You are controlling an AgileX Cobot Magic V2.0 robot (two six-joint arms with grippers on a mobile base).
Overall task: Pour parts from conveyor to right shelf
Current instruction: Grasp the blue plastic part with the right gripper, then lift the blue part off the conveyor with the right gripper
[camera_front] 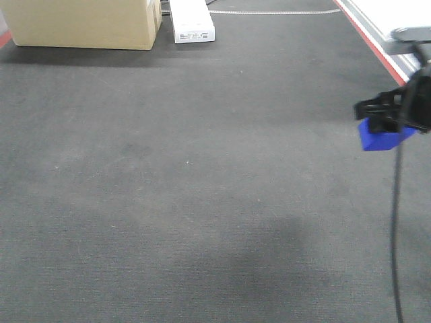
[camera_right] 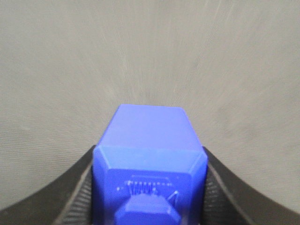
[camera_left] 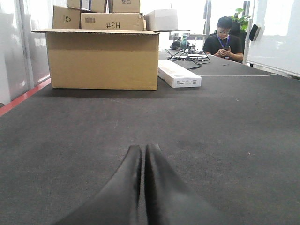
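Part (camera_front: 380, 138): small bright-blue plastic block, boxy and matte, with bevelled edges.
Part up close: in the right wrist view, block (camera_right: 150, 140) seen end-on; flat top face running away from the lens; near end face with a small raised nub and a row of fine moulded ridges above it.
Place of part: pinched in the right gripper (camera_front: 378, 121) at the right side of the front view, over the conveyor (camera_front: 168, 188) and near its red strip (camera_front: 377, 50); held clear of the belt.
Right gripper: black, clamped on the block from both sides, ribbed fingers (camera_right: 77, 192) pressed against its flanks.
Left gripper (camera_left: 142, 150): empty, both black fingers pressed together tip to tip, well above the belt.
Conveyor: wide, flat, dark grey, felt-like; blurred in the right wrist view.
Cardboard box (camera_left: 103, 58): large, open-topped, at the far end of the belt, with smaller cartons (camera_left: 112, 21) stacked behind.
White box (camera_left: 179, 75): long and flat, just beside the cardboard box.
Cable (camera_front: 396, 229): thin, dark, hanging below the right gripper.
Person (camera_left: 224, 40): seated well beyond the belt, looking at a phone.
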